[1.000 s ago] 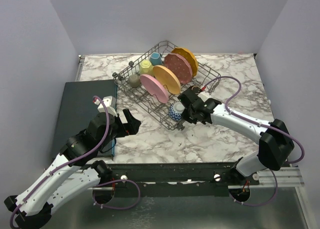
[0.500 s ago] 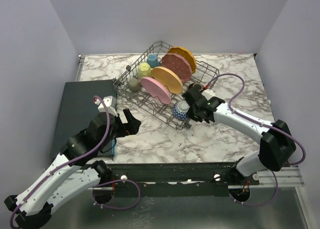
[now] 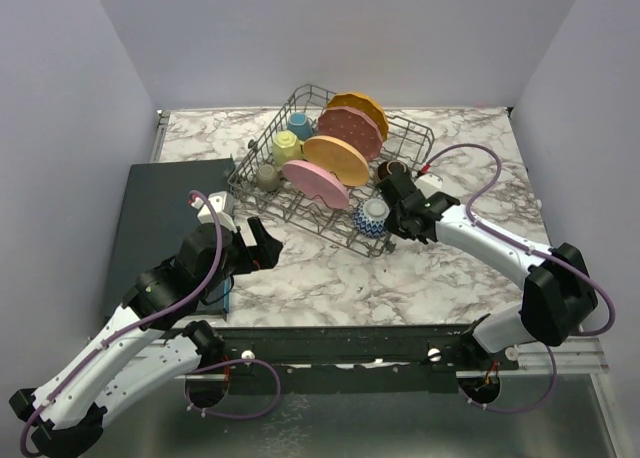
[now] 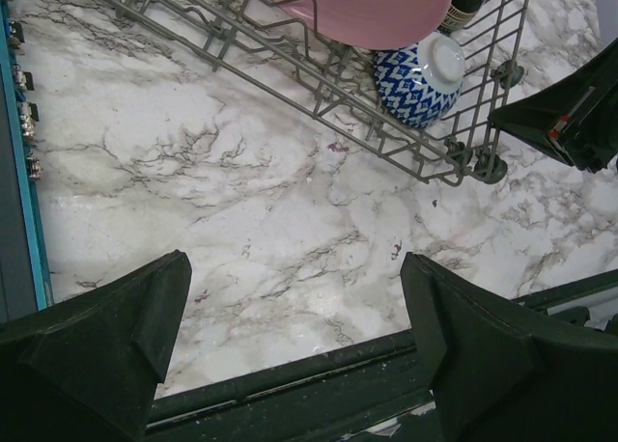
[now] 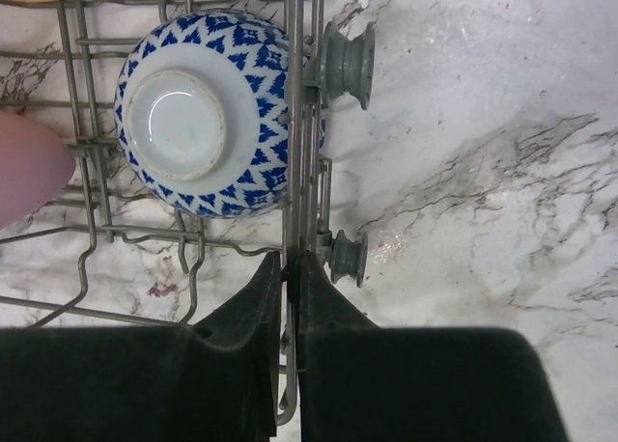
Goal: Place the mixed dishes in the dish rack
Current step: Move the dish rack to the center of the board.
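The grey wire dish rack (image 3: 412, 150) stands on the marble at the back middle. Upright in it are an orange plate (image 3: 358, 105), a dotted pink plate (image 3: 350, 128), a peach plate (image 3: 335, 156) and a pink plate (image 3: 315, 183). Blue (image 3: 300, 126), yellow (image 3: 286, 145) and olive (image 3: 268, 176) mugs stand at its left. A dark brown bowl (image 3: 392, 168) and a blue-patterned bowl (image 3: 372, 218) (image 5: 208, 114) lie at its near right. My right gripper (image 3: 392, 210) (image 5: 293, 259) is shut on the dish rack's rim wire (image 5: 290, 172). My left gripper (image 3: 262, 243) (image 4: 294, 288) hangs open over bare marble.
A dark flat mat (image 3: 165, 213) lies left of the rack, its blue edge (image 4: 12, 172) beside my left gripper. The rack's grey feet (image 5: 346, 64) rest on the marble. Grey walls close in the table on three sides.
My right gripper has moved right and back, holding the rim wire, and the rack has swung with it, its near corner going right. The left arm has barely moved.
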Controlling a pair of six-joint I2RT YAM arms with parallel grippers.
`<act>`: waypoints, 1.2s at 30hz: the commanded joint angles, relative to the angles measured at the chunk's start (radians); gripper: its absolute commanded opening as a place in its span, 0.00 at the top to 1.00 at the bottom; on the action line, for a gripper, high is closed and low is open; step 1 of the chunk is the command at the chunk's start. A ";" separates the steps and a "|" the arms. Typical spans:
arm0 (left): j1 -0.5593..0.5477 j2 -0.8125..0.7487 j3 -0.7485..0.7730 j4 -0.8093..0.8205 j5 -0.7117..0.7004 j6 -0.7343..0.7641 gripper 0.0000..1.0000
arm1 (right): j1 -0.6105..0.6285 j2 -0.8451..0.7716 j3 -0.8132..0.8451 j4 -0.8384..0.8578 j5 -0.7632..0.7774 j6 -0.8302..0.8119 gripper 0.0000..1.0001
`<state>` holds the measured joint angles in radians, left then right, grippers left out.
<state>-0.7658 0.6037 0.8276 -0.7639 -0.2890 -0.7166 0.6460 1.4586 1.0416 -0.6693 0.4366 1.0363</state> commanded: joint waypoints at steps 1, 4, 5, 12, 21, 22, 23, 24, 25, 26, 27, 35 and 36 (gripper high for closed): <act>0.006 0.007 -0.005 0.014 -0.012 0.003 0.01 | -0.028 -0.016 -0.035 -0.110 0.069 -0.050 0.99; 0.006 0.008 -0.004 0.014 -0.012 0.003 0.01 | -0.048 -0.026 -0.036 -0.112 0.073 -0.074 0.98; 0.006 0.008 -0.004 0.015 -0.012 0.003 0.01 | -0.053 -0.031 -0.038 -0.108 0.073 -0.083 0.98; 0.006 0.008 -0.005 0.014 -0.013 0.003 0.01 | -0.084 -0.034 -0.050 -0.095 0.065 -0.122 0.92; 0.007 0.010 -0.004 0.014 -0.015 0.003 0.01 | -0.115 -0.022 -0.058 -0.077 0.045 -0.151 0.84; 0.007 0.011 -0.004 0.014 -0.015 0.003 0.01 | -0.118 -0.022 -0.058 -0.078 0.043 -0.153 0.83; 0.008 0.012 -0.005 0.014 -0.015 0.003 0.01 | -0.121 -0.023 -0.058 -0.076 0.042 -0.158 0.81; 0.007 0.012 -0.005 0.014 -0.015 0.003 0.01 | -0.126 -0.024 -0.057 -0.076 0.041 -0.162 0.78; 0.007 0.012 -0.005 0.014 -0.015 0.002 0.01 | -0.131 -0.026 -0.058 -0.076 0.043 -0.168 0.76; 0.008 0.012 -0.005 0.014 -0.015 0.002 0.01 | -0.136 -0.028 -0.058 -0.074 0.044 -0.175 0.73; 0.008 0.012 -0.005 0.015 -0.015 0.002 0.01 | -0.143 -0.031 -0.060 -0.075 0.045 -0.181 0.72; 0.007 0.013 -0.005 0.014 -0.015 0.002 0.01 | -0.195 -0.046 -0.073 -0.060 0.040 -0.214 0.68; 0.007 0.013 -0.005 0.015 -0.015 0.002 0.01 | -0.200 -0.045 -0.072 -0.057 0.040 -0.219 0.68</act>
<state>-0.7650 0.6147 0.8276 -0.7639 -0.2893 -0.7170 0.4770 1.4315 1.0069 -0.6033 0.4362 0.8753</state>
